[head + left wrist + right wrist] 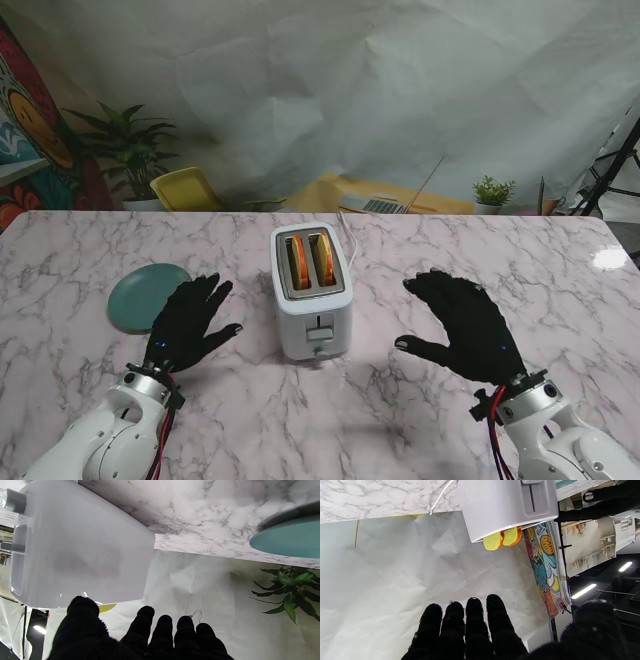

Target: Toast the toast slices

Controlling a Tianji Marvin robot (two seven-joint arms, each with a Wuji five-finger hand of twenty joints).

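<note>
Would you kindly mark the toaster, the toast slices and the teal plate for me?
toaster (312, 322): stand view, on its white front wall, beside the lever.
toast slices (311, 259): stand view, on the slices' tops in the two slots.
teal plate (138, 293): stand view, on its bare face.

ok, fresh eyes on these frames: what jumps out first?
The white toaster at the middle of the marble table, with two orange-yellow toast slices standing in its slots. Then the two black gloved hands flanking it, left hand and right hand, both open and holding nothing. A teal plate lies on the left, partly under the left hand's fingers.
</note>
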